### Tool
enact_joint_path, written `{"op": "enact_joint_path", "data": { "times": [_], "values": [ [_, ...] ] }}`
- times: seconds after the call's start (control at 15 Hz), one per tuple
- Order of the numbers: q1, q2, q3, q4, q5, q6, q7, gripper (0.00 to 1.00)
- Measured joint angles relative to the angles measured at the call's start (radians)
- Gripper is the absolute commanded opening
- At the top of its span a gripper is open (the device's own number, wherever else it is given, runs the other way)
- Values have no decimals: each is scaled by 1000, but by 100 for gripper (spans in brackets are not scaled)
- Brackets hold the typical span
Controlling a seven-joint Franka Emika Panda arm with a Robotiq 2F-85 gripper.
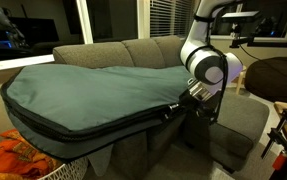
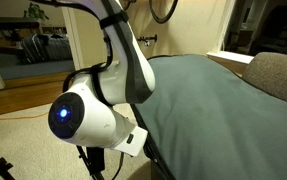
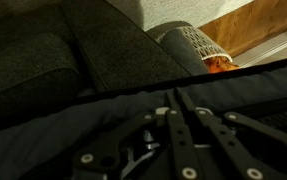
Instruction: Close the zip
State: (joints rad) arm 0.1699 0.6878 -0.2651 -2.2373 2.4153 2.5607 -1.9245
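A huge teal-grey padded bag (image 1: 93, 85) lies across a grey sofa; it also shows in an exterior view (image 2: 218, 100). Its black zip (image 1: 93, 128) runs along the front edge. My gripper (image 1: 172, 108) sits at the right end of that zip track. In the wrist view my gripper (image 3: 175, 94) has its fingers pressed together on the dark zip track (image 3: 93, 98). The small pull is hidden between the fingertips. In an exterior view the arm (image 2: 103, 110) hides the gripper.
The grey sofa (image 1: 133, 48) has a chaise part (image 1: 241, 120) under the arm. A basket with orange cloth (image 1: 23, 160) stands at the front, also in the wrist view (image 3: 219, 64). A brown seat (image 1: 278, 75) is at the right.
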Motion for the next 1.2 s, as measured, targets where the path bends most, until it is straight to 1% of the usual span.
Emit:
{"op": "enact_joint_path", "data": {
  "times": [0.07,0.13,0.4,0.6,0.73,0.8,0.87,1.2],
  "values": [
    [-1,0,0,-1,-1,-3,3,32],
    [-1,0,-2,-3,-2,-4,6,37],
    [-19,0,-29,-21,-10,4,12,63],
    [-49,0,-60,-30,-26,6,13,84],
    [-59,0,-62,-28,-43,7,21,95],
    [-59,0,-61,-28,-46,13,22,99],
    [-58,0,-59,-27,-49,19,22,100],
    [-24,0,-22,-27,-54,72,22,100]
  ]
}}
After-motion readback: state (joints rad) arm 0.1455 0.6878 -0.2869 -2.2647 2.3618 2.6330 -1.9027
